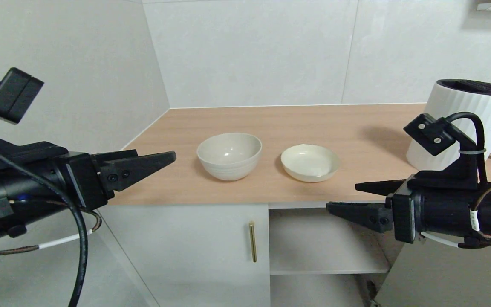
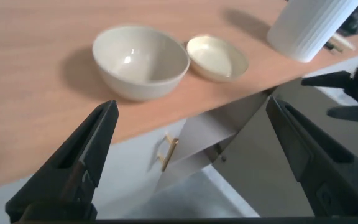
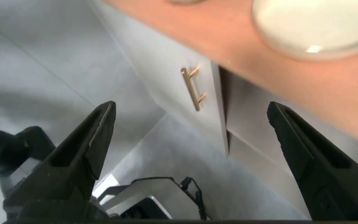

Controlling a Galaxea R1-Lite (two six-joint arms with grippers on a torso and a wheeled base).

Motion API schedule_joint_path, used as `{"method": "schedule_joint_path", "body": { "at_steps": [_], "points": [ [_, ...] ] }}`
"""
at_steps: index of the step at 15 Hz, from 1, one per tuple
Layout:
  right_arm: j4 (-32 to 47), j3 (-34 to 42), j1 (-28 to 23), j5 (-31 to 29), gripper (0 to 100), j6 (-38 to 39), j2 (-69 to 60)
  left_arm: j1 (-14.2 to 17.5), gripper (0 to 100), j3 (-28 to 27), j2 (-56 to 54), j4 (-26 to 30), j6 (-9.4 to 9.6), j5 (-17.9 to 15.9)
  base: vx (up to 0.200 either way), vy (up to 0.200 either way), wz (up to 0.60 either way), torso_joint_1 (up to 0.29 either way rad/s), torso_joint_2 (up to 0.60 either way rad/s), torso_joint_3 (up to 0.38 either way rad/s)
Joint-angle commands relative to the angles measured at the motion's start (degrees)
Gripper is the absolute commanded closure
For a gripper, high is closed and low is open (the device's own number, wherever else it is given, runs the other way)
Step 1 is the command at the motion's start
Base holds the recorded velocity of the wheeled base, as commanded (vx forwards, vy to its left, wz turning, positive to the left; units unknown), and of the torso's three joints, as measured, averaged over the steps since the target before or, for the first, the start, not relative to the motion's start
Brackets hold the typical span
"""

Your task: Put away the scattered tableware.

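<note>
Two pieces of cream tableware stand side by side on the wooden counter (image 1: pixel 271 123): a deep bowl (image 1: pixel 229 155) (image 2: pixel 140 61) on the left and a shallow bowl (image 1: pixel 310 162) (image 2: pixel 217 57) (image 3: pixel 319 25) on the right. My left gripper (image 1: pixel 160 160) (image 2: pixel 191 104) hangs open off the counter's front left corner, level with the deep bowl and short of it. In front of the counter edge, below and to the right of the shallow bowl, my right gripper (image 1: pixel 342 196) (image 3: pixel 190 109) is open too. Neither holds anything.
Under the counter a white cabinet has a closed left door with a gold handle (image 1: pixel 252 241) (image 2: pixel 167 152) (image 3: pixel 194 87) and an open right compartment (image 1: pixel 326 238) with a shelf. A white ribbed container (image 1: pixel 463 119) (image 2: pixel 312 25) stands at the counter's right end. Tiled walls close the left and back.
</note>
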Motion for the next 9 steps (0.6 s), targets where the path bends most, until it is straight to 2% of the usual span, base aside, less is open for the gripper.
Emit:
{"method": "schedule_joint_path", "body": {
  "at_steps": [1,3,5,6,9],
  "points": [
    [-0.8,0.0,-0.7,0.0,0,0.0,1.3,0.0,0,0.0,0.8,0.0,-0.03,0.0,0.000,0.000,0.00,0.173,-0.49,-0.305],
    [-5.9,0.0,-1.4,-0.3,0,0.2,3.4,0.0,0,0.0,1.6,0.0,-0.03,-0.5,0.000,0.000,0.00,0.176,-0.47,-0.293],
    [-9.1,-0.2,-2.4,-1.4,0,0.3,5.2,0.0,0,-0.2,2.9,-0.1,-0.12,-0.6,0.000,0.000,0.00,0.068,-0.19,-0.122],
    [-9.4,-1.8,-2.6,-2.8,0,1.0,6.8,0.0,0,-1.1,3.7,-0.1,-1.00,-0.6,0.000,0.000,0.00,0.071,-0.07,-0.051],
    [-3.6,-16.2,-3.3,-19.3,0,6.9,16.3,0.1,0,-7.0,8.9,-0.1,-7.06,0.1,0.000,0.000,0.00,0.000,0.00,0.000]
  ]
}}
